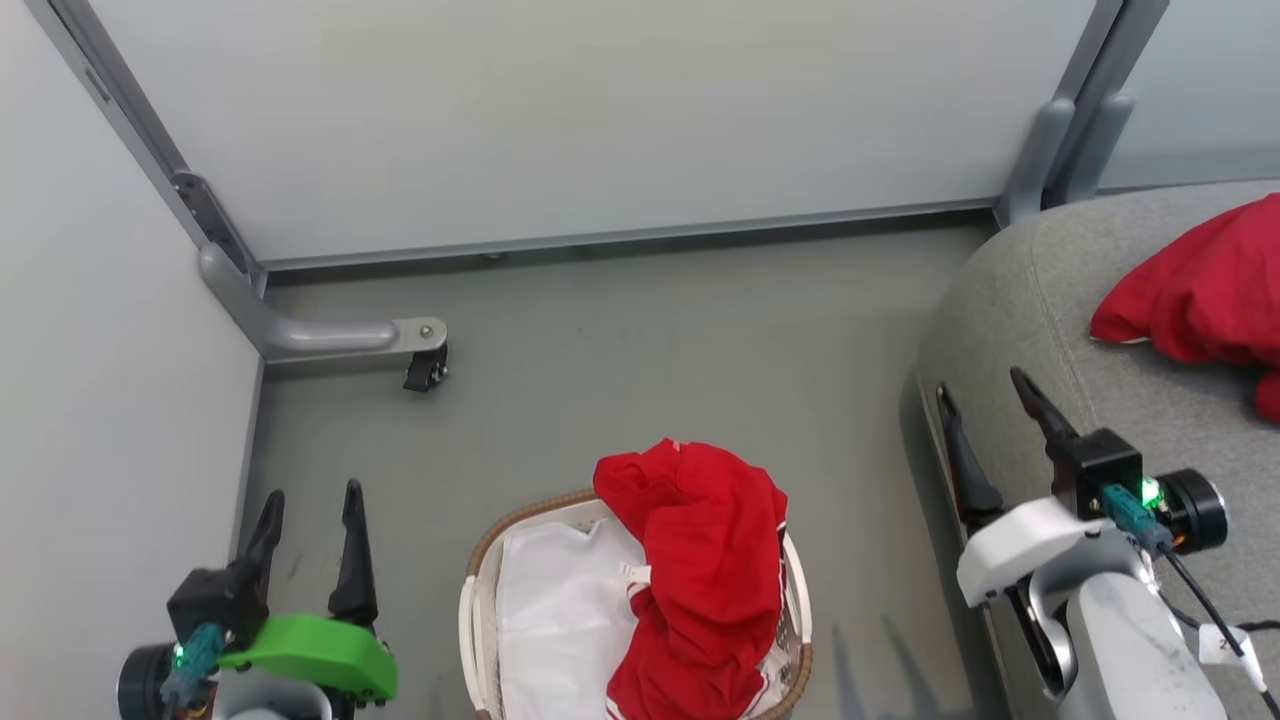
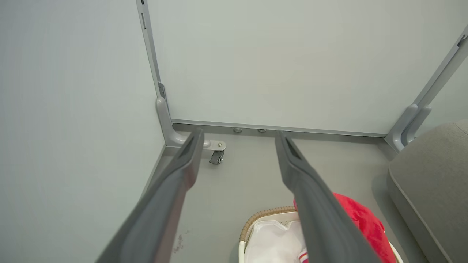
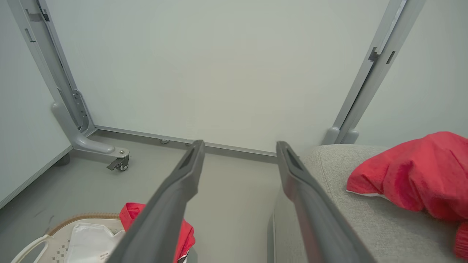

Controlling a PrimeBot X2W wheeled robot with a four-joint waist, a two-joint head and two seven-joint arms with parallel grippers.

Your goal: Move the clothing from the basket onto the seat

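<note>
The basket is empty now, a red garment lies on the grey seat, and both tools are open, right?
Not quite. The basket is not empty: red clothing lies in it, as the head view shows. The rest holds: a red garment lies on the seat, and the left tool and right tool are open.

a plain grey floor (image 1: 650, 340) runs back to a pale partition panel (image 1: 600, 110) with a grey rail (image 1: 620, 238) along its base. at the left corner a curved metal foot (image 1: 320, 335) juts out, a small black caster (image 1: 425, 372) under its tip. two grey posts (image 1: 1060, 150) stand at the right corner.
</note>
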